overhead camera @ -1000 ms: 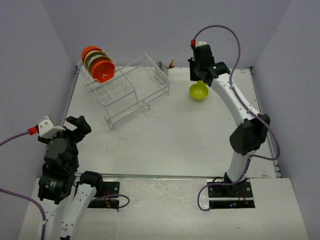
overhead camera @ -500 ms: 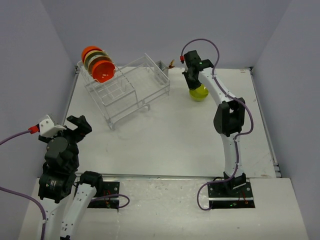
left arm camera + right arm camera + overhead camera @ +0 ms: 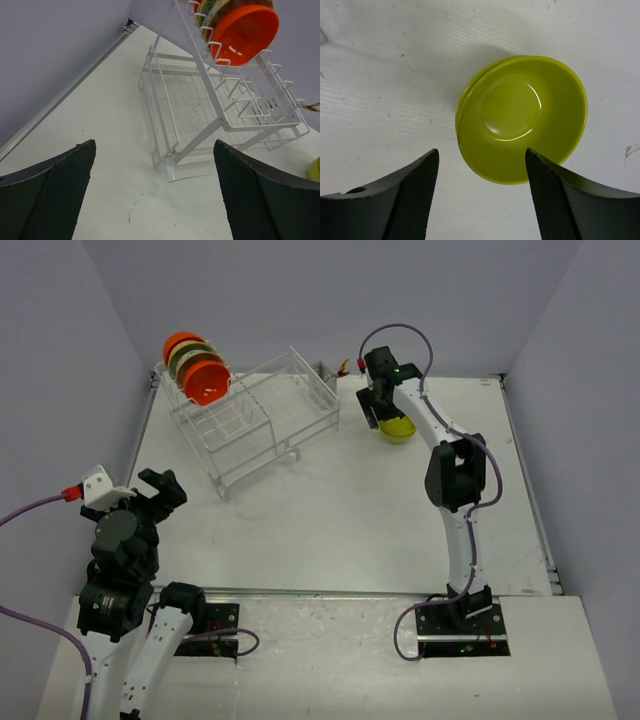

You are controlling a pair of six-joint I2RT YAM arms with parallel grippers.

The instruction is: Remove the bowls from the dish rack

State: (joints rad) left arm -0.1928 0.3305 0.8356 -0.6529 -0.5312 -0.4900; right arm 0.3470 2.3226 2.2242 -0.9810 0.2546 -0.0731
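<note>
- A white counter (image 3: 330, 500) fills the middle of the scene. Its surface is matt with a fine grain, and the right wrist view shows a small dark scuff (image 3: 629, 148).
- Behind the counter stands a plain, pale lilac-grey back wall (image 3: 320, 300).
- A left wall (image 3: 60, 390) and a right wall (image 3: 595, 390) of the same colour rise at the counter's sides.
- A metal strip (image 3: 330, 592) runs along the counter's near edge, and a second rail (image 3: 65, 90) runs along its left edge.
- In front of the counter lies a white board (image 3: 330, 665).
- The light on the counter is even and the shadows are soft.
</note>
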